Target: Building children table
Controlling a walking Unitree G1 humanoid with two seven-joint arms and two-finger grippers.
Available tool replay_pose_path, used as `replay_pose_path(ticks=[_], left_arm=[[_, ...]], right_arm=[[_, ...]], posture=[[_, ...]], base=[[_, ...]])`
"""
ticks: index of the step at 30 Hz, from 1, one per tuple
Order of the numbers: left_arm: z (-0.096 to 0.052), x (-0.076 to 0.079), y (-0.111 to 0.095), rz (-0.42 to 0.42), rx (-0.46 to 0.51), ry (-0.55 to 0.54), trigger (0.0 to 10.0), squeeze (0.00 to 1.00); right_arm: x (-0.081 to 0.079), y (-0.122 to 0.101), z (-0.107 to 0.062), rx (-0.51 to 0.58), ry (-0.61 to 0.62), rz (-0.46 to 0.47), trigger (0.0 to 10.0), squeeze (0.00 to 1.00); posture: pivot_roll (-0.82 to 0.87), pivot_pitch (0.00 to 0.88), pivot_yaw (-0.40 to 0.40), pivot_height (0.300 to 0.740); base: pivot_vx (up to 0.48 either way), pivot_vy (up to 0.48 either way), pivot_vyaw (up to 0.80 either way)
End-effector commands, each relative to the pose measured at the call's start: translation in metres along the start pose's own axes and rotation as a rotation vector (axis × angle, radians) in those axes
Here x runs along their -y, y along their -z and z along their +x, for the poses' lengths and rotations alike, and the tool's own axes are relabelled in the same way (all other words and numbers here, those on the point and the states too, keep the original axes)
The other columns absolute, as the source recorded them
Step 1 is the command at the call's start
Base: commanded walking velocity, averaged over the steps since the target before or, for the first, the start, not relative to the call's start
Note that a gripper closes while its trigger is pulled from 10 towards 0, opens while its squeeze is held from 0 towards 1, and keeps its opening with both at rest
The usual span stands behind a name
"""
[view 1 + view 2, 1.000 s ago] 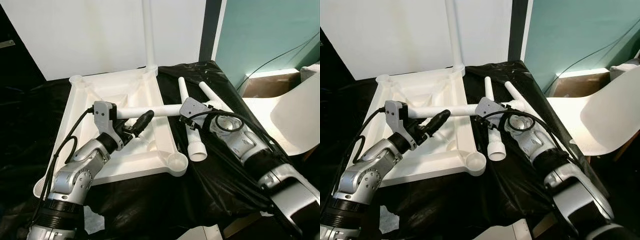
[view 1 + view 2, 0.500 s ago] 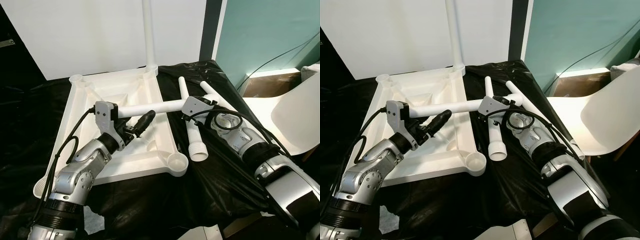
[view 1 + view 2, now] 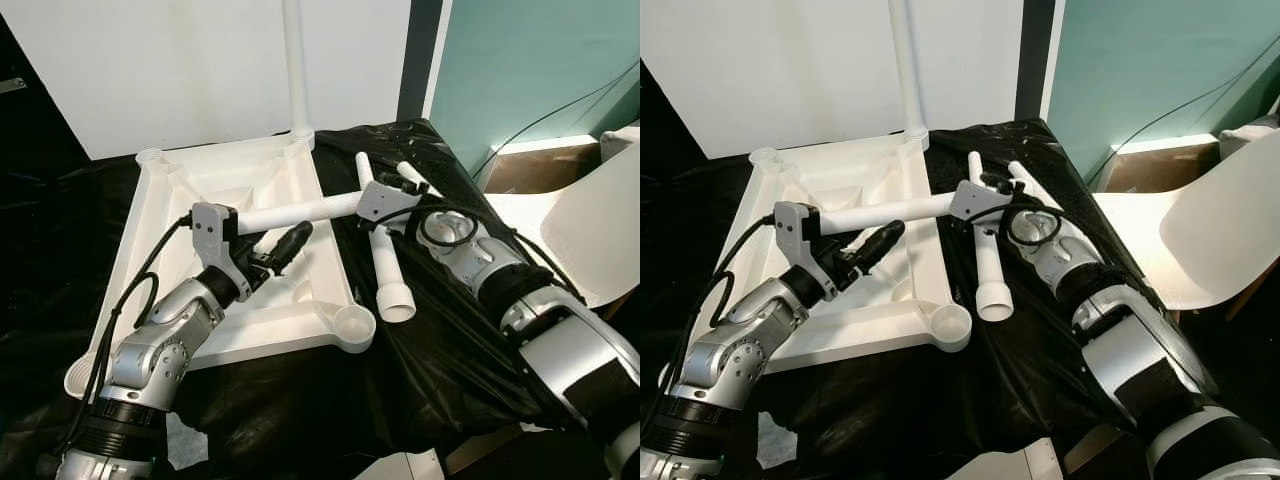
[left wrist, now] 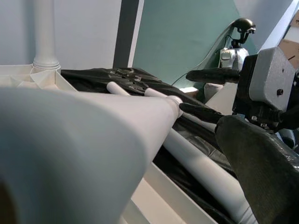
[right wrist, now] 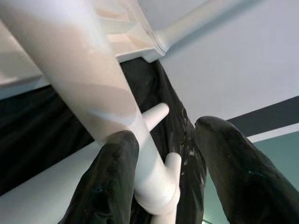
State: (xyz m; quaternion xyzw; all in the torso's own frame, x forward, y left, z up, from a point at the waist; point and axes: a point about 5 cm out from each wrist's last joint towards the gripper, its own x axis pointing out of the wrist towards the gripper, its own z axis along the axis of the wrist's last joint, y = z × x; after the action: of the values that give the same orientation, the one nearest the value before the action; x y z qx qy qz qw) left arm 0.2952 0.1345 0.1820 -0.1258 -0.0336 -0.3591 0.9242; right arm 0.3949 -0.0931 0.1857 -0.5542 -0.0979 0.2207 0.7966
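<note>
An upturned white plastic tabletop (image 3: pixel 215 200) lies underside-up on a surface draped in black sheeting (image 3: pixel 430 370). One white leg (image 3: pixel 296 65) already stands upright in the socket at its far corner, against a white wall; the near corner socket (image 3: pixel 353 322) is bare.

A second white leg (image 3: pixel 300 212) is held roughly level above the tabletop, between the two arms. The left end effector (image 3: pixel 285 248) is at its left end; in the left wrist view the leg fills the foreground with one black finger (image 4: pixel 261 163) beside it, but whether those fingers pinch the leg I cannot tell. The right end effector (image 5: pixel 161 163) meets the leg's other end; in the right wrist view its fingers (image 5: pixel 110 186) stand apart, one touching the tube near its ribbed tip, the other clear of it, so the grip looks loose and open.

Two more white legs (image 3: pixel 385 255) lie on the black sheeting just right of the tabletop, under the right arm. A white chair (image 3: pixel 585 240) stands at the right, before a teal wall.

No brand, label or writing can be read anywhere.
</note>
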Motion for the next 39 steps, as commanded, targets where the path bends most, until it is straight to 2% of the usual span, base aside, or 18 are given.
replay_pose_path(ticks=[1, 5, 10, 16, 19, 21, 26, 31, 32, 34, 36, 39], left_arm=[[-0.001, 0.012, -0.004, 0.008, 0.027, 0.251, 10.0, 0.00], [-0.001, 0.011, -0.005, 0.007, 0.041, 0.233, 10.0, 0.00], [0.001, 0.008, -0.005, 0.000, 0.055, 0.208, 10.0, 0.00], [0.003, 0.006, -0.005, 0.004, 0.065, 0.195, 10.0, 0.00], [0.004, 0.005, -0.006, 0.005, 0.072, 0.186, 10.0, 0.00], [0.004, 0.002, -0.007, 0.006, 0.088, 0.158, 10.0, 0.00], [0.004, -0.001, -0.008, 0.008, 0.095, 0.141, 10.0, 0.00], [0.004, -0.002, -0.008, 0.007, 0.100, 0.132, 10.0, 0.00], [0.004, -0.002, -0.008, 0.006, 0.101, 0.129, 10.0, 0.00], [0.004, -0.002, -0.008, 0.006, 0.101, 0.129, 10.0, 0.00], [0.005, -0.003, -0.007, 0.005, 0.103, 0.128, 10.0, 0.00], [0.007, -0.002, -0.007, 0.004, 0.106, 0.131, 10.0, 0.00]], right_arm=[[0.004, -0.005, 0.002, 0.025, 0.003, 0.003, 10.0, 0.00], [0.003, -0.007, 0.002, 0.041, -0.004, 0.019, 10.0, 0.00], [0.017, -0.016, 0.003, 0.103, 0.051, 0.036, 10.0, 0.00], [0.043, -0.033, -0.001, 0.207, 0.144, 0.070, 10.0, 0.00], [0.047, -0.037, -0.004, 0.239, 0.165, 0.080, 10.0, 0.00], [0.055, -0.039, -0.011, 0.266, 0.220, 0.111, 10.0, 0.00], [0.061, -0.036, -0.016, 0.265, 0.267, 0.143, 10.0, 0.00], [0.074, -0.026, -0.025, 0.240, 0.358, 0.199, 10.0, 0.00], [0.086, -0.014, -0.034, 0.197, 0.441, 0.249, 10.0, 0.00], [0.086, -0.014, -0.034, 0.197, 0.441, 0.249, 10.0, 0.00], [0.101, 0.010, -0.053, 0.100, 0.575, 0.302, 10.0, 0.00], [0.096, 0.037, -0.071, -0.034, 0.656, 0.365, 10.0, 0.00]], posture=[[0.00, 0.000, 0.030, 0.740], [-0.01, 0.000, 0.029, 0.740], [-0.02, 0.000, 0.029, 0.740], [-0.02, 0.000, 0.031, 0.740], [-0.03, 0.000, 0.030, 0.740], [-0.03, 0.000, 0.028, 0.740], [-0.03, 0.000, 0.028, 0.740], [-0.03, 0.000, 0.027, 0.740], [-0.04, 0.000, 0.029, 0.740], [-0.04, 0.000, 0.029, 0.740], [-0.05, 0.000, 0.031, 0.740], [-0.06, 0.000, 0.030, 0.740]], base=[[0.000, 0.000, 0.00], [0.000, 0.000, 0.00], [0.000, 0.000, 0.00], [0.000, 0.000, 0.00], [0.000, 0.000, 0.00], [0.000, 0.000, 0.00], [0.000, 0.000, 0.00], [0.000, 0.000, 0.00], [0.000, 0.000, 0.00], [0.000, 0.000, 0.00], [0.000, 0.000, 0.00], [0.000, 0.000, 0.00]])
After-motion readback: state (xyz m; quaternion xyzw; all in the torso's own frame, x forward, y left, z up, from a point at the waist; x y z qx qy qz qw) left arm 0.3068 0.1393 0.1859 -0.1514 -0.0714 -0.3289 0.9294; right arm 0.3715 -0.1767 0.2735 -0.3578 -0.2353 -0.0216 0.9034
